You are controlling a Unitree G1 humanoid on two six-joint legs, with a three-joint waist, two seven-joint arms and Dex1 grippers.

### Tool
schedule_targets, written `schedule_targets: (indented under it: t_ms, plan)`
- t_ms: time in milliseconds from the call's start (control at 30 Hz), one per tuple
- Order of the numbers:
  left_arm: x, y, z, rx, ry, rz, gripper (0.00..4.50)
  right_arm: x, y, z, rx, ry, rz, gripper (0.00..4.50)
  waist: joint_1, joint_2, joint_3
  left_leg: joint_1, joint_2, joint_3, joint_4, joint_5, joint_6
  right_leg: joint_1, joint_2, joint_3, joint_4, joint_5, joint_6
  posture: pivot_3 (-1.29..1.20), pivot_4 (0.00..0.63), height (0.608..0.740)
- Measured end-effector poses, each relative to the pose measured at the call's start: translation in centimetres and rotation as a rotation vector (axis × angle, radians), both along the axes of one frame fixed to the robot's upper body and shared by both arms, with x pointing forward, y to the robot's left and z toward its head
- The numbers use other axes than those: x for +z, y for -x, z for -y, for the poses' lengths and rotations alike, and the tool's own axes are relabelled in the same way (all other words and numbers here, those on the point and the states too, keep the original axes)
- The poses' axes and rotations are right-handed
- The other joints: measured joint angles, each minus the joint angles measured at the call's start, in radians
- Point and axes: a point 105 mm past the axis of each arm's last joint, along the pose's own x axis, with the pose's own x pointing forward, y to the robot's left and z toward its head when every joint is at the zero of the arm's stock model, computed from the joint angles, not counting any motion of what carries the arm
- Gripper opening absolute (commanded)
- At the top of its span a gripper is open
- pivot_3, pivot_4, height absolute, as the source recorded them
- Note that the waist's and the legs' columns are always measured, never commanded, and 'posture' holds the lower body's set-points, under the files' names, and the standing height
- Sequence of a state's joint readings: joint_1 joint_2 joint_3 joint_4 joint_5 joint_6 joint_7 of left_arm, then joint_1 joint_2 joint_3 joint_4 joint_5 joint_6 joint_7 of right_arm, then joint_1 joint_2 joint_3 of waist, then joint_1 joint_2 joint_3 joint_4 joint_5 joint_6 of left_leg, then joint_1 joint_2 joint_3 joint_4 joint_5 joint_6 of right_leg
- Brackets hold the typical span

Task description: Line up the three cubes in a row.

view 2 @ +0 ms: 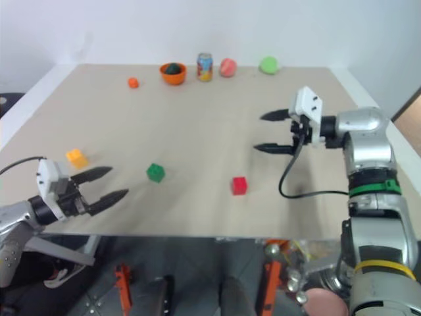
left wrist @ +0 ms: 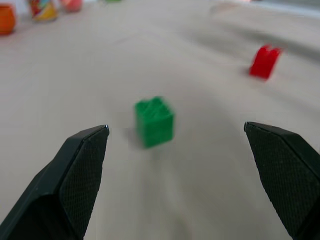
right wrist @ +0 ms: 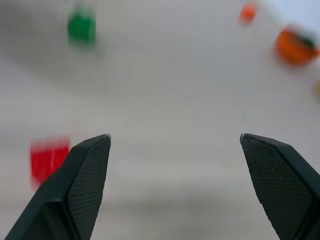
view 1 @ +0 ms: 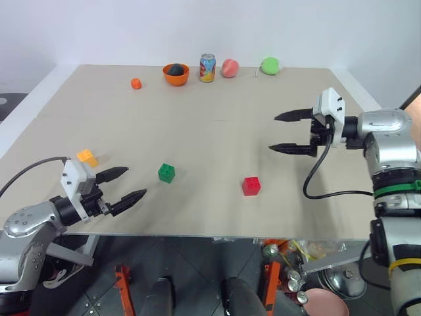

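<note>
You are looking down over a beige table [view 1: 217,118] with both arms reaching in over it. Your left gripper [view 1: 129,184] is hovering near the table's front left edge with its two black fingers spread wide and nothing between them; it is pointing across toward the green cube [view 1: 166,172], which is sitting just beyond its tips, apart from them. The yellow-orange cube [view 1: 87,157] is lying just behind that gripper's white wrist block, toward the left edge of the table. Your right gripper [view 1: 285,132] is hanging above the right half of the table, fingers also gaping wide and carrying nothing, pointing leftward. The red cube [view 1: 250,185] is resting on the table below and nearer the front edge than that gripper, well clear of it. The three cubes are sitting apart from one another, the green one lying between the other two, the yellow-orange one a little farther back. Along the far edge are standing an orange bowl [view 1: 175,74] holding something dark, a drink can [view 1: 207,68], a pinkish fruit [view 1: 229,68], a green fruit [view 1: 270,64] and a small orange ball [view 1: 135,83].
</note>
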State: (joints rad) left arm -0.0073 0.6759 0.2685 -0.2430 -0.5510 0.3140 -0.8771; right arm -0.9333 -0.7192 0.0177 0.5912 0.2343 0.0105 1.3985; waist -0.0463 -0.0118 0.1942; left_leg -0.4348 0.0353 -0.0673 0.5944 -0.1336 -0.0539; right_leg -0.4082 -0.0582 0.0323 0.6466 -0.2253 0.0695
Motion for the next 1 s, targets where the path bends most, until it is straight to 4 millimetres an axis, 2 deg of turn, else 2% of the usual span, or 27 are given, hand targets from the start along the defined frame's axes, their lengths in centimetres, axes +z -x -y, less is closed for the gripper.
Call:
schedule_targets:
  t_ms: [133,200,367,467,633,867,1000]
  plan:
    - [-2.0,-0.5,0.1,0.045,-0.005,-0.055,4.50,-2.7,0.6,-1.6,-0.023,-0.098,-0.101,4.28,0.008,0.000,0.000,-0.003,-0.001,0.000,0.000,0.000,0.000,-0.001,-0.001,0.000,0.000,-0.001,0.001,0.00,0.150,0.740]
    - [-2.8,-0.7,0.2,0.055,0.004,-0.079,4.50,-3.3,1.1,-2.2,-0.019,-0.133,-0.129,4.28,0.009,0.000,0.000,-0.003,-0.001,0.000,0.000,0.000,0.000,-0.001,-0.001,0.000,0.000,-0.001,0.001,0.00,0.150,0.740]
    - [-3.5,-1.9,1.3,0.059,0.047,-0.092,4.50,-3.0,2.2,-3.3,-0.020,-0.193,-0.140,4.28,0.010,0.000,0.000,-0.002,-0.001,0.000,0.000,0.000,0.000,-0.001,0.000,0.000,0.000,0.000,0.001,0.00,0.150,0.740]
    - [-3.6,-3.1,2.7,0.045,0.079,-0.087,4.50,-3.1,2.6,-3.7,-0.020,-0.208,-0.150,4.28,0.010,0.000,0.000,-0.002,-0.001,0.000,0.002,0.000,0.000,-0.001,0.000,0.000,0.000,0.001,0.001,0.00,0.150,0.740]
    - [-3.7,-4.5,3.8,0.032,0.063,-0.086,4.50,-2.7,2.8,-4.0,-0.016,-0.208,-0.145,4.28,0.009,0.000,0.000,-0.002,-0.001,0.000,0.002,0.000,0.000,-0.001,0.000,0.000,0.000,0.001,0.001,0.00,0.150,0.740]
    - [-3.9,-6.0,4.2,0.052,0.063,-0.086,4.50,-2.4,3.3,-4.2,-0.002,-0.209,-0.152,4.28,0.010,0.000,0.000,-0.002,0.000,0.000,0.002,0.000,0.000,-0.001,0.001,0.000,0.000,0.000,0.002,0.00,0.150,0.740]
    - [-4.6,-6.3,4.8,0.042,0.051,-0.107,4.50,-2.6,3.5,-4.2,-0.002,-0.210,-0.159,4.28,0.009,0.000,0.000,-0.002,-0.001,0.000,0.002,0.000,0.000,-0.001,0.000,0.000,0.000,0.000,0.002,0.00,0.150,0.740]
